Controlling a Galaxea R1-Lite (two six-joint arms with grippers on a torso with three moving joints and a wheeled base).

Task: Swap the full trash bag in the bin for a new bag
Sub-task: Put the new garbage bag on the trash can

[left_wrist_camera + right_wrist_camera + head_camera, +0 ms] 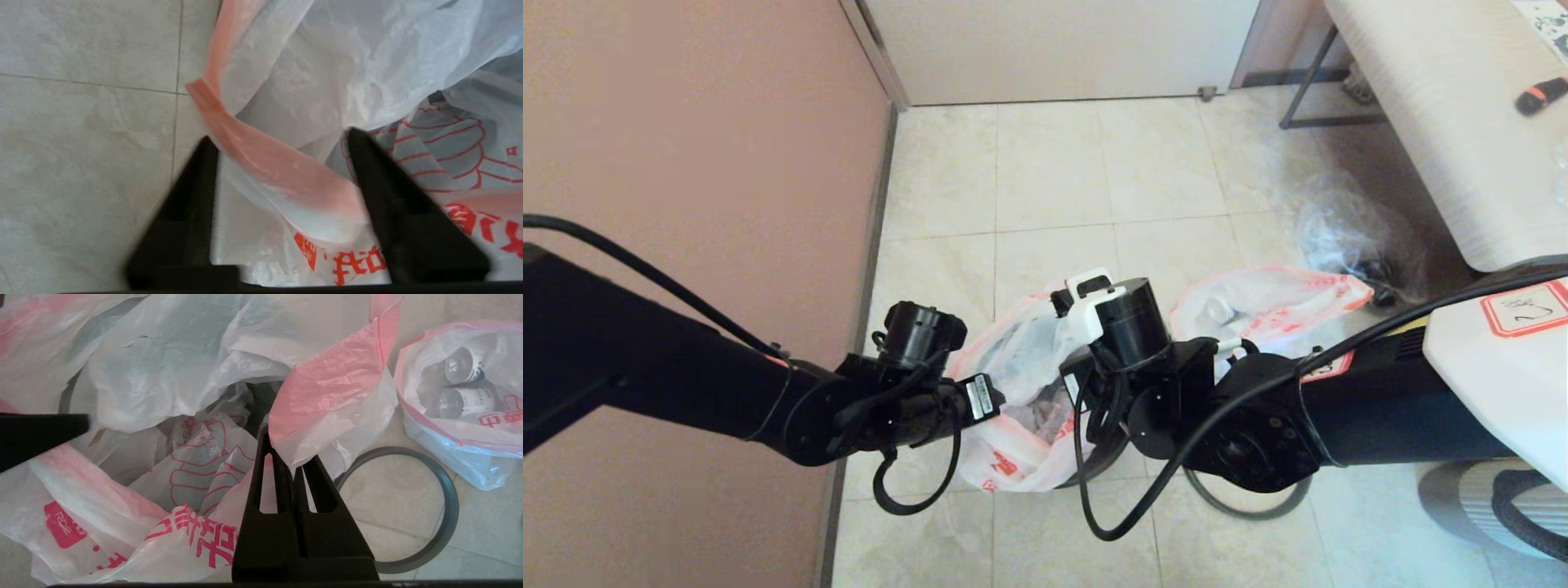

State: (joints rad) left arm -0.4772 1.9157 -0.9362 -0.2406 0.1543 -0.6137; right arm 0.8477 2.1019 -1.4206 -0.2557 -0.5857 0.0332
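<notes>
Floor-level scene, seen from above and from both wrists. The new bag (179, 473), thin white plastic w/ big red-orange line drawings, is draped over and into the bin (261, 400); only a dark patch of the bin's inside shows through the bag mouth, the rest is hidden under plastic.

Right tool (293, 467): fingers pressed together, pinching a pink-banded edge of the new bag and holding it up at the bin's side nearest the ring, prob. to keep the mouth open while the other side is spread.

Left tool (282, 139): fingers apart, about half spread, straddling a pink band of the bag's edge at the opposite side w/o gripping it; looks like it has let go or is lining up a fresh pinch.

The full trash bag (461, 400) lies on the floor just beside the bin, bottles w/ white labels showing through; label text too small to read. The rim ring (441, 522) lies flat on the floor between them, not yet fitted.

Writing: red characters printed on the new bag, not legible enough to transcribe; a red block reads roughly "RDE".
</notes>
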